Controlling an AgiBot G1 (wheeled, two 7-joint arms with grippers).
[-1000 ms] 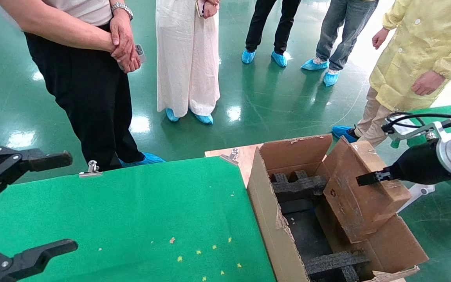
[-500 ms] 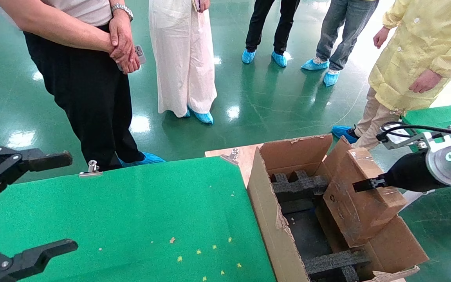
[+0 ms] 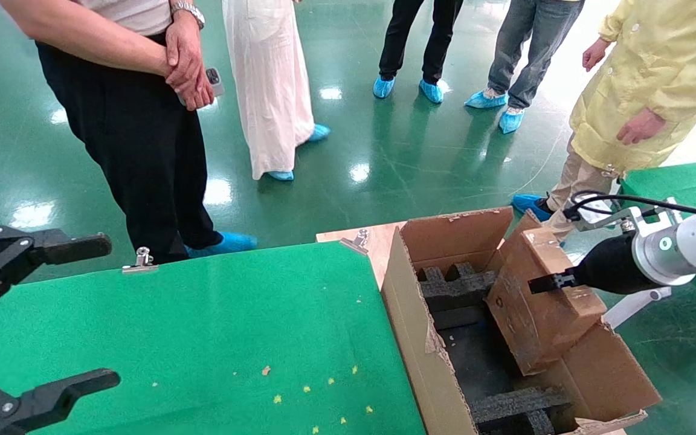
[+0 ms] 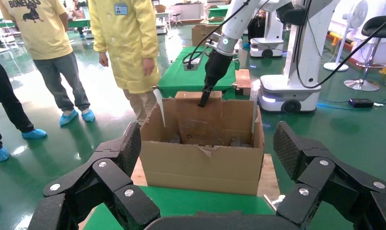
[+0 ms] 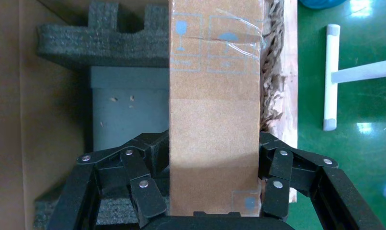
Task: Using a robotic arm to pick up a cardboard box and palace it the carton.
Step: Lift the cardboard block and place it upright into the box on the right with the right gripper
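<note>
Cardboard box (image 3: 538, 302), flat, scuffed brown, pinched edge-on in my right gripper (image 5: 212, 182), hangs tilted over the carton (image 3: 420, 338) with ragged flaps and black foam blocks (image 3: 454, 287). Left gripper (image 3: 34, 314) spread above the green bench (image 3: 203, 326).

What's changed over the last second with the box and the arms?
The right gripper, still shut on the cardboard box, has carried it left and lower into the carton, toward the black foam blocks. Nothing was released. The left gripper stays open over the green cloth; the carton hasn't moved.
</note>
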